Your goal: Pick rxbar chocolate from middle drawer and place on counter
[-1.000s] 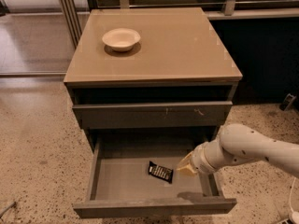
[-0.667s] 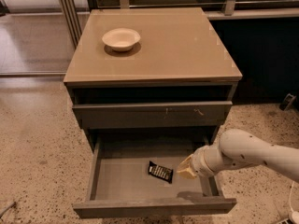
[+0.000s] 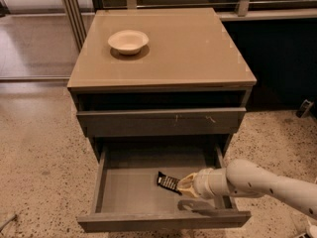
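Bar not yet gripped in the open drawer, grasp to come

The work stands just before the grasp. The pincer (image 3: 184, 186), a pale tan tip on the end of the white, rounded robot arm (image 3: 257, 185), reaches in from the right, low inside the wide, shallow grey middle drawer (image 3: 163, 221), which is pulled fully out. It is at the right end of the small flat black-wrapped rxbar chocolate (image 3: 167, 182). The bar is on the flat grey drawer floor, right of centre and nearer the front than the back. It has not left the floor.

The next move, as I judge it, calls for opening the fingers and taking hold of the bar. Then the arm must rise past the closed grey drawer front with small pale scratches (image 3: 148, 122) above and swing over the smooth, glossy tan-beige square desk (image 3: 188, 48) that tops the cabinet. Should it be held by one end only, the bar could pivot or slip if the rise is hurried.

The bar looks thin and stiff. Its wrapper is dark, with pale lettering towards the right end, and it sits askew, its other end pointing up and to the left. A small white bowl (image 3: 128, 40) rests on the desk's far left part, well apart from the bare right side where the bar could be set down
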`<action>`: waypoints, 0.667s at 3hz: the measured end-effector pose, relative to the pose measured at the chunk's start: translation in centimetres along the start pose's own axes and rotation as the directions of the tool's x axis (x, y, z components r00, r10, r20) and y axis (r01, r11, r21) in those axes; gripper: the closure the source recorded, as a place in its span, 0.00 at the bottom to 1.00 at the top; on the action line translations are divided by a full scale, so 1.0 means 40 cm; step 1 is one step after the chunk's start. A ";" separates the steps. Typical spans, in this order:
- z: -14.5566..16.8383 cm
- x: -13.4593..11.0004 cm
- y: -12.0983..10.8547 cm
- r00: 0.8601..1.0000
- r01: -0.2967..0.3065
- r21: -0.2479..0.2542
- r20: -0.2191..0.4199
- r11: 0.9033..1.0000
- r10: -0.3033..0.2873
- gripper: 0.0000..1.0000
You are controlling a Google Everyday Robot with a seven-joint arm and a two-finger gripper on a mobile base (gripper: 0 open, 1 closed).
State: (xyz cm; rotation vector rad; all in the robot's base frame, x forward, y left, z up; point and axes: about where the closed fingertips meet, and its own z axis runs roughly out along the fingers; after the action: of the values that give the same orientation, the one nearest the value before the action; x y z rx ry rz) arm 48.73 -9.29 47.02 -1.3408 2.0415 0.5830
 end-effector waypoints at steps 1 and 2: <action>-0.001 -0.001 -0.001 1.000 0.001 0.001 0.000 1.000 -0.001 1.00; 0.017 -0.008 0.006 1.000 0.020 0.011 0.011 1.000 -0.020 1.00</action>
State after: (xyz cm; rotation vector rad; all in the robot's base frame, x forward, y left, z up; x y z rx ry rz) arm 48.79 -8.56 46.77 -1.3477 2.0177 0.5685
